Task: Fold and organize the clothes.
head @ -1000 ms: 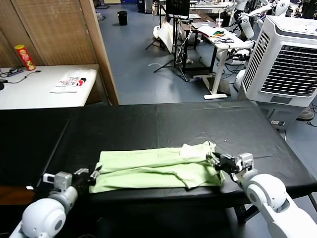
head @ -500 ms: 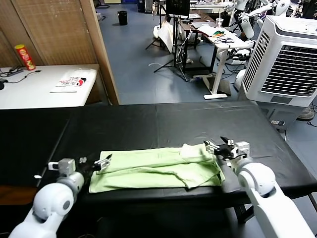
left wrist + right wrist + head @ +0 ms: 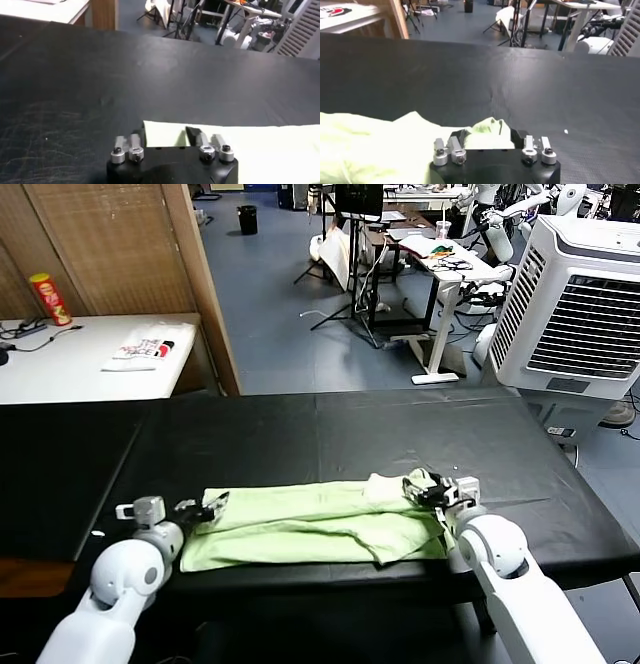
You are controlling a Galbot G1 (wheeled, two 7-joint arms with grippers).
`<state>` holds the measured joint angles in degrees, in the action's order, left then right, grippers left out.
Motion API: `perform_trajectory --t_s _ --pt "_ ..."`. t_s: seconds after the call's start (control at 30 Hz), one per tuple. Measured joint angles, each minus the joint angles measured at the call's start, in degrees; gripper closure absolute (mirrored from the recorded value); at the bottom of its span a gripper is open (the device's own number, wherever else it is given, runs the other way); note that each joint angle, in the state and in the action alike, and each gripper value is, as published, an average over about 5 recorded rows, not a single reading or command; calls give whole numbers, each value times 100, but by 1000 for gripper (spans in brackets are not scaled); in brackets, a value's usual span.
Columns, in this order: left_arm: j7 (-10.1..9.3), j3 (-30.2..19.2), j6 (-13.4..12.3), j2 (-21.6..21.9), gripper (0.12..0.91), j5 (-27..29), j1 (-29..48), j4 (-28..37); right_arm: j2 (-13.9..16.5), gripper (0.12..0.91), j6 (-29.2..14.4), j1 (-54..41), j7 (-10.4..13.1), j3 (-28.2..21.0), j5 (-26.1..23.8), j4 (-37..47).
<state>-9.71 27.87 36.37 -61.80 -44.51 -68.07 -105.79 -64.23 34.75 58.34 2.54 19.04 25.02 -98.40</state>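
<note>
The shirt (image 3: 315, 524) looks like soft, matte pale green cloth, lightly creased. It's on a table (image 3: 330, 434) covered in black sheeting with a faint grainy texture and a dull sheen. Both the left gripper (image 3: 165, 139) and right gripper (image 3: 489, 138) have black matte plastic bodies with shiny bare-metal screws. Robot arm shells are smooth glossy white plastic. The partition (image 3: 120, 244) behind has a woven, rough panel in a wood frame.

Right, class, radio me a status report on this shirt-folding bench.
Left gripper and right gripper at the green shirt's two ends. Shirt folded lengthwise on black table. Nothing obstructing.
</note>
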Motion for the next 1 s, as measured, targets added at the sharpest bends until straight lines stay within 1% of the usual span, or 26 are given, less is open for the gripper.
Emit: perform_trajectory --t_s 0.1,0.17,0.2,0.27,0.33,0.37,0.43,0.47,0.5,0.53,0.63,0.67,0.7,0.73,0.77,0.8,0.87,0.9,1.0 --pt "-36 -6 -119 -71 820 23 45 111 -67 779 -160 36 58 -12 -97 53" --pt "-31 -26 -248 -124 880 171 82 188 -111 834 -307 42 113 -20 -171 102" --pt "-12 -42 -320 -151 893 283 103 228 -130 843 -380 38 133 -23 -200 129" --pt "43 -77 -447 -200 892 538 151 301 -154 836 -512 23 117 -20 -220 178" --pt "105 -101 -517 -235 894 772 195 349 -156 827 -601 14 26 -9 -187 202" --pt "138 -106 -538 -245 896 879 214 364 -148 808 -632 16 -38 0 -166 204" --pt "213 -109 -584 -247 885 1069 243 385 -116 735 -668 38 -175 21 -135 185" --pt "245 -107 -612 -239 857 1151 252 393 -95 686 -679 54 -235 33 -129 167" --pt "264 -101 -637 -226 828 1213 258 399 -73 620 -691 74 -285 46 -128 145" --pt "275 -92 -660 -210 784 1255 261 403 -50 569 -701 95 -325 60 -131 119" --pt "283 -43 -706 -150 621 1300 244 389 19 402 -720 171 -390 107 -137 18" --pt "287 -23 -718 -126 554 1302 231 375 46 357 -726 204 -398 128 -136 -27" --pt "292 0 -730 -97 504 1303 213 354 76 307 -732 239 -404 150 -135 -80" --pt "297 25 -742 -63 454 1303 192 330 107 275 -739 279 -408 175 -130 -141" --pt "301 55 -753 -28 390 1303 168 302 139 257 -744 322 -410 203 -121 -207" --pt "304 87 -764 9 343 1300 140 270 170 239 -748 367 -409 232 -109 -275" --pt "309 164 -781 72 272 1280 67 192 227 231 -752 470 -409 304 -75 -433" --pt "314 206 -789 91 252 1258 18 144 253 229 -753 529 -408 346 -59 -518" --pt "334 345 -852 95 235 1205 -206 -39 308 227 -765 718 -416 469 -30 -784"
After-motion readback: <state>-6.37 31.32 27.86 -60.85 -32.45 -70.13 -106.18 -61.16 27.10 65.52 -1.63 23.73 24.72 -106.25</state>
